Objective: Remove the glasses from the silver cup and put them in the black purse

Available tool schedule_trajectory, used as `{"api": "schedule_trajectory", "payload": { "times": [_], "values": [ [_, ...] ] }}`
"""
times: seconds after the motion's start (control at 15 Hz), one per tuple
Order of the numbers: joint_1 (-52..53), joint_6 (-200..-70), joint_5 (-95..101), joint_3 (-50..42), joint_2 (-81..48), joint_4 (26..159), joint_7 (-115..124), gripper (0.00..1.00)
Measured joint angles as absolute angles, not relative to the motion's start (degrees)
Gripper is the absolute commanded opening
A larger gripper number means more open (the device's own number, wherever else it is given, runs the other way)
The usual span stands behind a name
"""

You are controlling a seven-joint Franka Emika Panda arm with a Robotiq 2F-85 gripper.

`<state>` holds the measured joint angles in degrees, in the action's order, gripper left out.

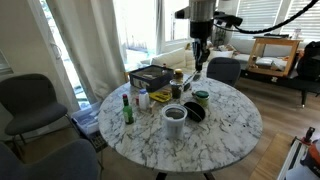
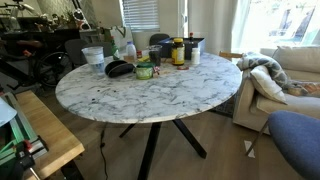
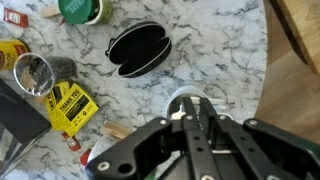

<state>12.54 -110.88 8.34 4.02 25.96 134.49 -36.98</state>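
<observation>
The silver cup stands on the round marble table, near its middle. It also shows in an exterior view. The black purse lies right beside the cup, open and oval in the wrist view. My gripper hangs well above the table. In the wrist view its fingers are together, straight over the cup, whose pale rim shows behind them. The glasses hang from the gripper's fingers in an exterior view; the fingers hide the cup's inside.
A green-lidded jar, a green bottle, a dark box and several bottles and jars crowd the table. A yellow packet and a clear cup are near the purse. Chairs ring the table.
</observation>
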Motion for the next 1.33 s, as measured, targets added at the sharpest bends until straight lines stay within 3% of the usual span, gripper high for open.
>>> {"api": "schedule_trajectory", "payload": {
  "times": [0.2,0.27,0.53,0.6,1.27,1.33],
  "values": [
    [11.48,-104.05,8.29,2.67,31.39,135.62,-34.13,0.03],
    [10.94,-103.77,8.29,2.51,32.56,136.93,-31.75,0.11],
    [10.56,-104.4,8.04,2.32,34.68,142.01,-27.04,0.11],
    [10.56,-104.42,8.02,2.32,34.78,142.2,-26.9,0.03],
    [1.32,-104.87,17.21,-0.36,35.58,144.77,-11.72,0.03],
    [-0.12,-105.0,18.04,-0.85,35.54,145.33,-9.97,0.11]
  ]
}}
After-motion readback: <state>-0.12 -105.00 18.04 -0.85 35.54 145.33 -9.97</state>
